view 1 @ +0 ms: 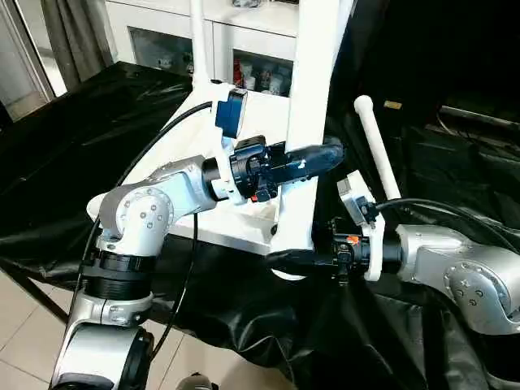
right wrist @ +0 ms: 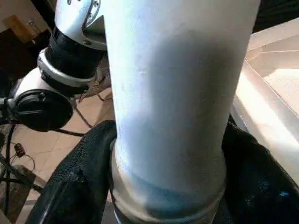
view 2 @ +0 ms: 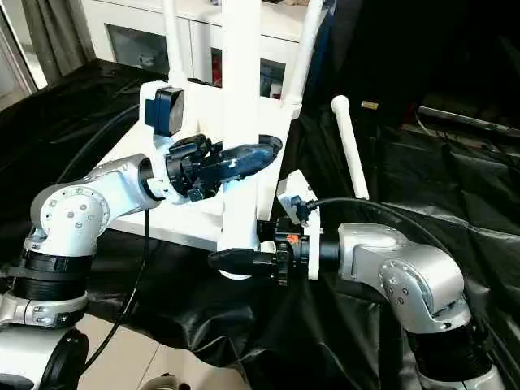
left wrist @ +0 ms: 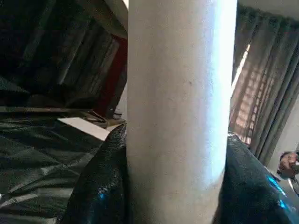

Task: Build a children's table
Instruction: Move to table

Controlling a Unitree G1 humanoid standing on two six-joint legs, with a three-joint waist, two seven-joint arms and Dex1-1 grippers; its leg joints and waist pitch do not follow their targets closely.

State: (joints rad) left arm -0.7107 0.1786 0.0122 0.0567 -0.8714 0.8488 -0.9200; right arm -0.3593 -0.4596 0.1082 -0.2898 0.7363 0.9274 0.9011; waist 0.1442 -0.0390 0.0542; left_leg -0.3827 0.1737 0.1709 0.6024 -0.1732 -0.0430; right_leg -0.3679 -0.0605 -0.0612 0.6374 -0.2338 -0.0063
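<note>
Black sheet [view 1: 97, 122] covers work surface; white cabinet [view 1: 162, 24] behind; tiled floor [view 1: 24, 301].

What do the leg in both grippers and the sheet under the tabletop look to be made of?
The leg held by the left gripper and the right gripper looks like white moulded plastic: smooth, faintly grainy satin tube, no grain or seams. The sheet under the tabletop looks like thin black plastic film: glossy, creased, with bright highlights along the folds.
</note>
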